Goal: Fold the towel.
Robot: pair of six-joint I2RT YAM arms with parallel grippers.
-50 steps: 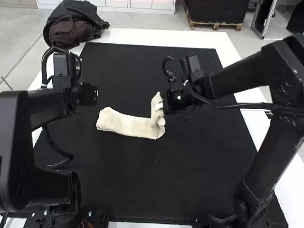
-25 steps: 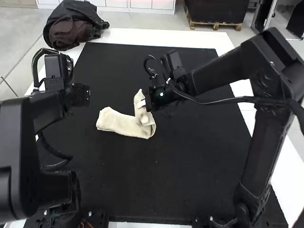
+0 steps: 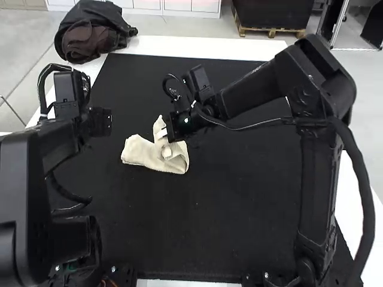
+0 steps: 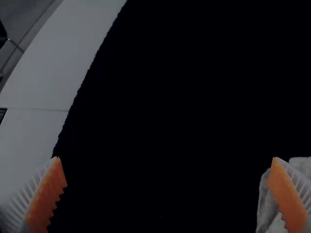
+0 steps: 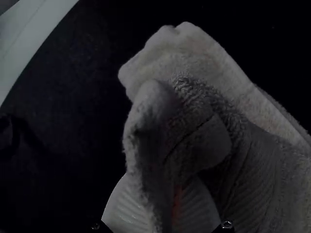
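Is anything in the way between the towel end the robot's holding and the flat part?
Nothing visible. The right gripper holds the towel's raised end near the flat part; the open left gripper is off to the side.

A black mat [image 3: 239, 209] covers most of the white table [image 3: 197, 46], above a grey floor [image 3: 371, 107]

No words, labels, brands, numbers or signs are showing clearly enough to be read in any of these views.
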